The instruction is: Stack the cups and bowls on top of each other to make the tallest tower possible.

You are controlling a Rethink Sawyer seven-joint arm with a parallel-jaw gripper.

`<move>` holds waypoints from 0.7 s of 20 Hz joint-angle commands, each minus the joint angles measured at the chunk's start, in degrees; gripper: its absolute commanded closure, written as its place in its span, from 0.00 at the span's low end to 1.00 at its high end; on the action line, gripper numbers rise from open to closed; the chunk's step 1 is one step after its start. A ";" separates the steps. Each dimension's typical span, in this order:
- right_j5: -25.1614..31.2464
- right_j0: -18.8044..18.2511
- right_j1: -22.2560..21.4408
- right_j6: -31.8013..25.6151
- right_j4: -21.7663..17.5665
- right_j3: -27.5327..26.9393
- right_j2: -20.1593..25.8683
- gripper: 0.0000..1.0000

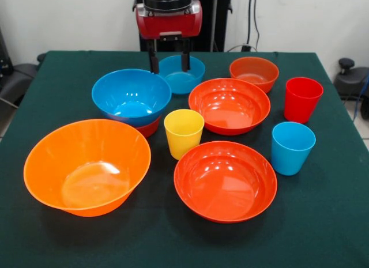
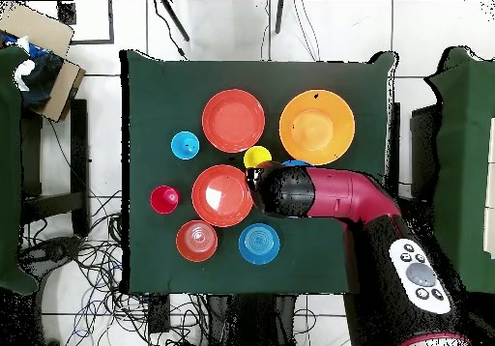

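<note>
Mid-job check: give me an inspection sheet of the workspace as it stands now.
Surface: green tablecloth, flat.
Bowls: huge orange bowl; large blue bowl sitting on a red-orange bowl; small blue bowl; two wide red-orange bowls; small red-orange bowl.
Cups: yellow cup, light blue cup, red cup, all upright, unstacked.
Clutter: nothing seen.
Gripper: open, over the gap between large blue bowl and a wide red-orange bowl.
Cables: tangled on floor.
Surroundings: cardboard box.
</note>
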 commanded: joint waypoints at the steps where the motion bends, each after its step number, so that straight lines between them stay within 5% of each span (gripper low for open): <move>1: 0.87 3.29 2.33 4.32 -0.04 0.21 1.59 0.00; 14: -2.63 7.43 3.84 9.04 0.48 1.94 -1.42 0.00</move>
